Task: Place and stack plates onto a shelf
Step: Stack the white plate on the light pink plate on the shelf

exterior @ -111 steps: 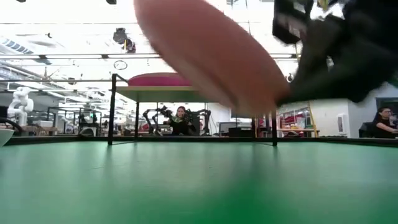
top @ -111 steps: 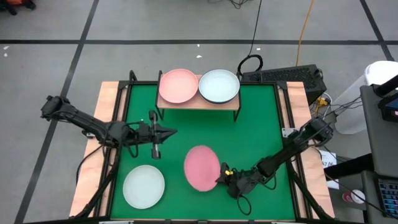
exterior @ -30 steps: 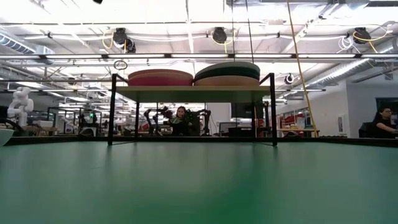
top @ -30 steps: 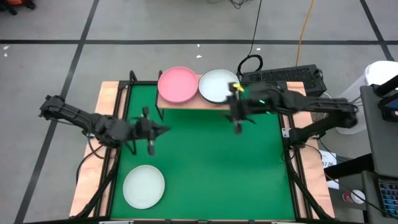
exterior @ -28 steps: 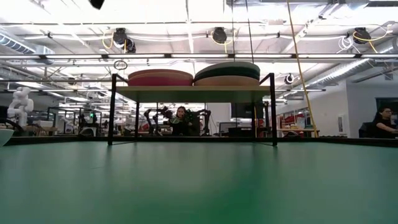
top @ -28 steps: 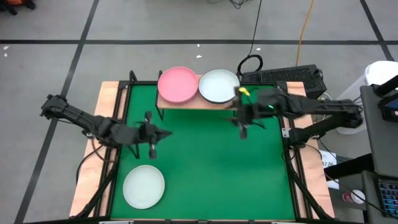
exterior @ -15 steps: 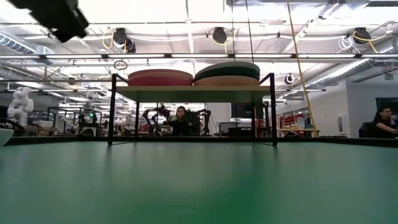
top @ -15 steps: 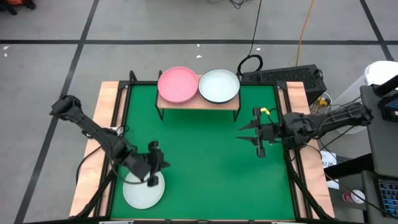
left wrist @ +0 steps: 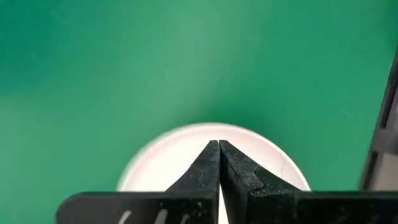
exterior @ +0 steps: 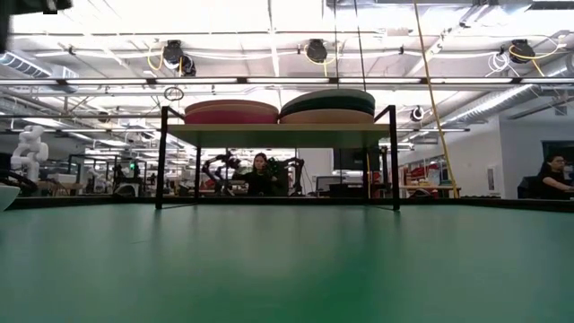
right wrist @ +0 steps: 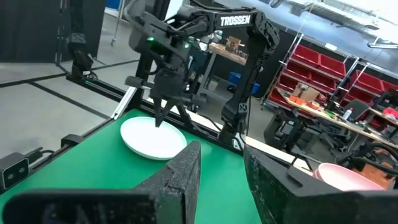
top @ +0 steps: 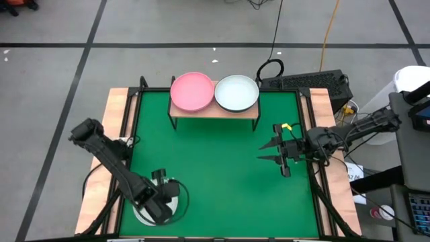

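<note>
A pale white plate (top: 140, 215) lies flat on the green mat near the table's front left corner. My left gripper (top: 160, 202) hangs over it with its shut fingers (left wrist: 219, 144) pointing down at the plate (left wrist: 168, 162). The shelf (top: 213, 111) stands at the far edge. It carries a pink-topped stack (top: 193, 91) on its left and a white-topped stack (top: 236, 93) on its right. In the low view the right stack (exterior: 327, 105) shows a dark teal plate. My right gripper (top: 264, 150) hovers open and holds nothing at the right of the mat, pointing left. My left gripper points its shut fingertips (right wrist: 159, 122) down over the white plate (right wrist: 153, 138), inside its rim. I cannot tell whether the tips touch the plate or stand above it.
The green mat (top: 222, 175) between the shelf and the near edge lies bare. Black frame rails run along the table's left and right sides (top: 316, 181). Beyond the far right corner sit a keyboard (top: 309, 82) and cables.
My left gripper has gone toward the table's near edge and down, from mid-left of the mat to over the white plate, tipping to point down. My right gripper has drawn away from the shelf toward the table's right edge and somewhat nearer. A pink plate has gone from over the mat to the shelf's left stack; the other plates have stayed put.
</note>
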